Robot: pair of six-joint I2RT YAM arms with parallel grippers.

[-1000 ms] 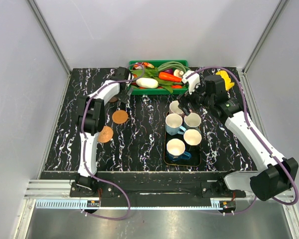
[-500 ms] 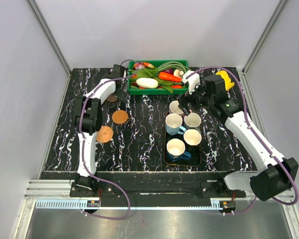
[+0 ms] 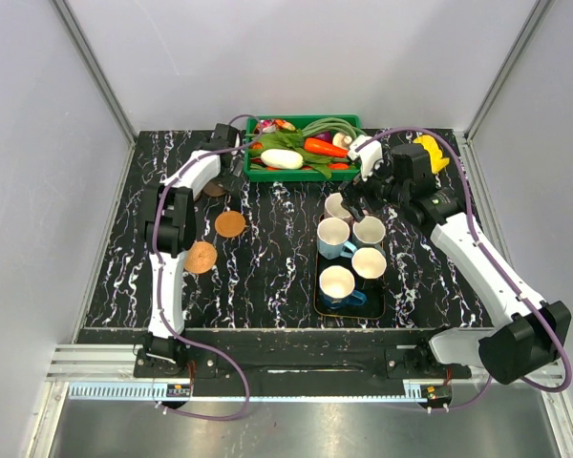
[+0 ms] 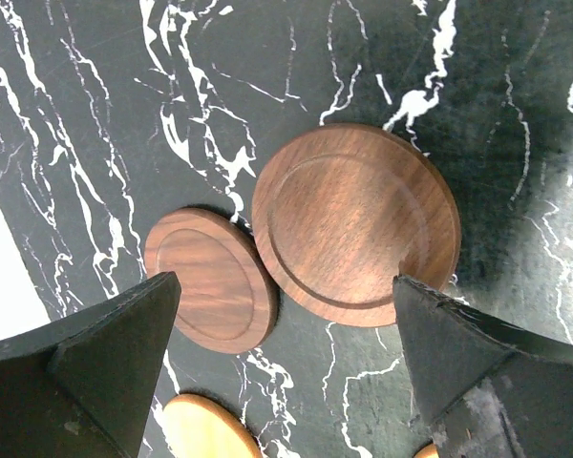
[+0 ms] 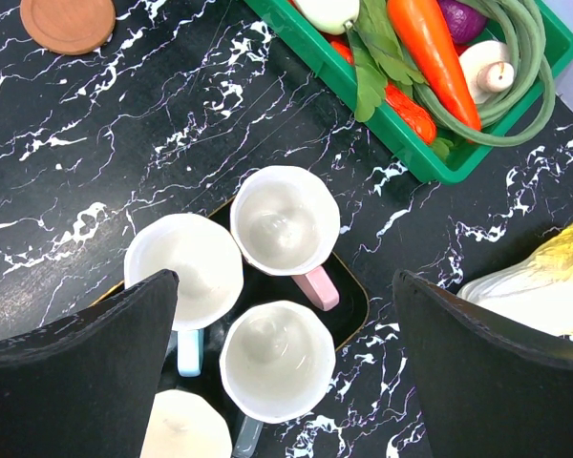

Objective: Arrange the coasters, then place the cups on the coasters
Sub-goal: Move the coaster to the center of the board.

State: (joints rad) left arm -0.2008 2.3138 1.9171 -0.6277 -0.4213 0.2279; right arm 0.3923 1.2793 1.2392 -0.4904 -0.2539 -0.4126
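Early days: coasters (image 4: 355, 224) lie unarranged at far left; all five cups (image 5: 285, 219) sit on the tray (image 3: 317, 286); left gripper (image 4: 285, 286) and right gripper (image 5: 285, 281) gape wide, both empty

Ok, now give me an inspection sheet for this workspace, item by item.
Surface: black white-veined table, no damage seen.
Job's things: five cups crowded on a black tray; three orange-brown coasters apart at left; two dark coasters beside each other farther back.
Clutter: green bin of vegetables; yellow object, far right.
Grippers: left gripper open above the dark coasters; right gripper open above the cups; both empty.
Cables: purple cables along both arms.
Surroundings: grey walls; nothing else seen.
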